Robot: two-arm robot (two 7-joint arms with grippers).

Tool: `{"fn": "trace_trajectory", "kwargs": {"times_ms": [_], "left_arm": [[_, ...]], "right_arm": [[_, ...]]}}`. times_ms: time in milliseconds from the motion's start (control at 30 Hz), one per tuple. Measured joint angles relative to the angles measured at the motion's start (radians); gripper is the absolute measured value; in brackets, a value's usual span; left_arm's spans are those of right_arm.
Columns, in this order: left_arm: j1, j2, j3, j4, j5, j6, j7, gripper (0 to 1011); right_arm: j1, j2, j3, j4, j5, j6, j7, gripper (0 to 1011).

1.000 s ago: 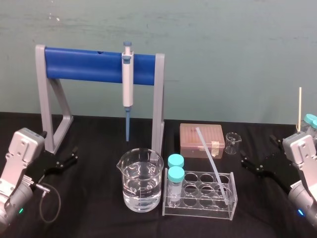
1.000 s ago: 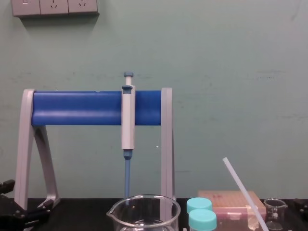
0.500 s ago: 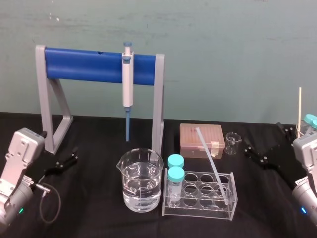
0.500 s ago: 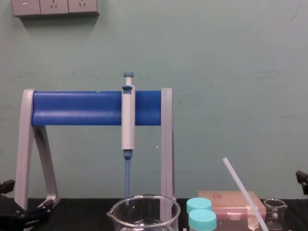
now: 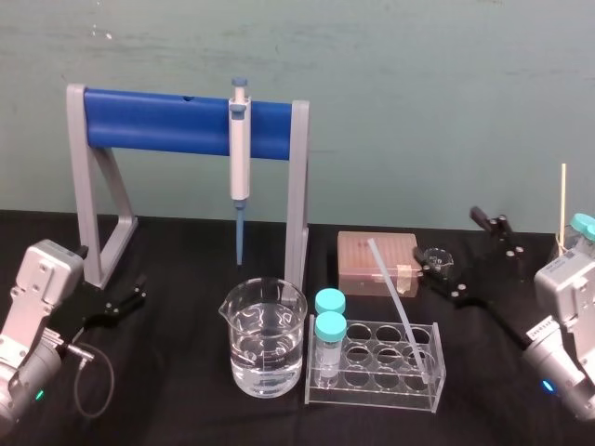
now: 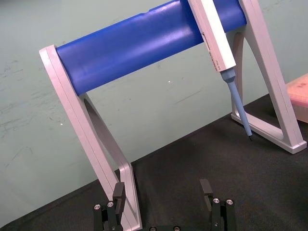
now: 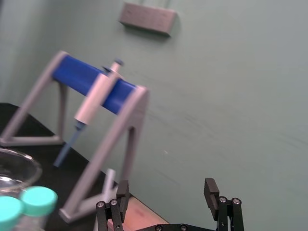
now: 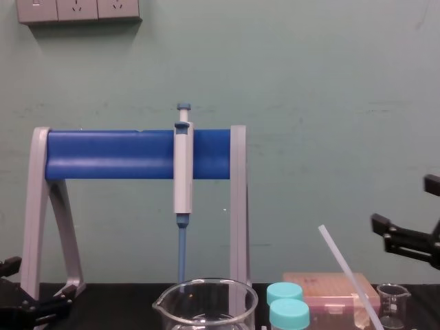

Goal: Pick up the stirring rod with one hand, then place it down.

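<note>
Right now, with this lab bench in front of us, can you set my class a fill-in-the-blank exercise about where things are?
1. The stirring rod leans with its lower end in the clear ____.
2. The pipette hangs from the ____ bar.
3. Beside the rod stand ____ vials with teal caps.
4. The right tool, like the left tool, is ____ and holds nothing.

Missing words: rack; blue; two; open.

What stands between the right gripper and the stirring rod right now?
Nothing visible. The right gripper, jaws open, hangs to the right of the stirring rod, which leans in the tube rack. In the chest view there is open air between them; the small beaker and pink box sit lower. The left gripper is parked far left.
</note>
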Motion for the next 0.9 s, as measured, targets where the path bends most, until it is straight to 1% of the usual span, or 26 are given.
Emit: {"fn": "trace_trajectory", "kwargs": {"times_ms": [67, 133, 167, 200, 233, 267, 367, 467, 500, 533, 700, 833, 900], "left_arm": [[0.000, 0.000, 0.000, 0.000, 0.000, 0.000, 0.000, 1000], [0.000, 0.000, 0.000, 0.000, 0.000, 0.000, 0.000, 1000], [0.000, 0.000, 0.000, 0.000, 0.000, 0.000, 0.000, 1000], [0.000, 0.000, 0.000, 0.000, 0.000, 0.000, 0.000, 1000], [0.000, 0.000, 0.000, 0.000, 0.000, 0.000, 0.000, 1000], [0.000, 0.000, 0.000, 0.000, 0.000, 0.000, 0.000, 1000], [0.000, 0.000, 0.000, 0.000, 0.000, 0.000, 0.000, 1000], [0.000, 0.000, 0.000, 0.000, 0.000, 0.000, 0.000, 1000], [0.000, 0.000, 0.000, 0.000, 0.000, 0.000, 0.000, 1001], [0.000, 0.000, 0.000, 0.000, 0.000, 0.000, 0.000, 1000], [0.000, 0.000, 0.000, 0.000, 0.000, 0.000, 0.000, 1000], [0.000, 0.000, 0.000, 0.000, 0.000, 0.000, 0.000, 1000], [0.000, 0.000, 0.000, 0.000, 0.000, 0.000, 0.000, 1000]], "right_arm": [[0.008, -0.003, -0.009, -0.003, -0.002, -0.024, 0.038, 1003], [0.012, -0.004, -0.013, -0.004, 0.000, -0.032, 0.056, 1003], [0.016, -0.005, -0.017, -0.004, 0.010, -0.037, 0.079, 1003], [0.016, -0.005, -0.017, -0.004, 0.010, -0.037, 0.079, 1003], [0.020, -0.008, -0.019, -0.003, 0.032, -0.038, 0.108, 1003], [0.023, -0.009, -0.020, -0.001, 0.045, -0.038, 0.122, 1003], [0.033, -0.018, -0.020, 0.015, 0.108, -0.023, 0.186, 1003], [0.042, -0.027, -0.017, 0.032, 0.155, 0.000, 0.230, 1003], [0.042, -0.027, -0.017, 0.032, 0.155, 0.000, 0.230, 1003], [0.047, -0.032, -0.015, 0.041, 0.172, 0.008, 0.248, 1003], [0.067, -0.047, -0.010, 0.072, 0.213, 0.034, 0.303, 1003], [0.075, -0.053, -0.007, 0.084, 0.219, 0.040, 0.322, 1003], [0.083, -0.058, -0.004, 0.095, 0.230, 0.047, 0.342, 1003]]}}
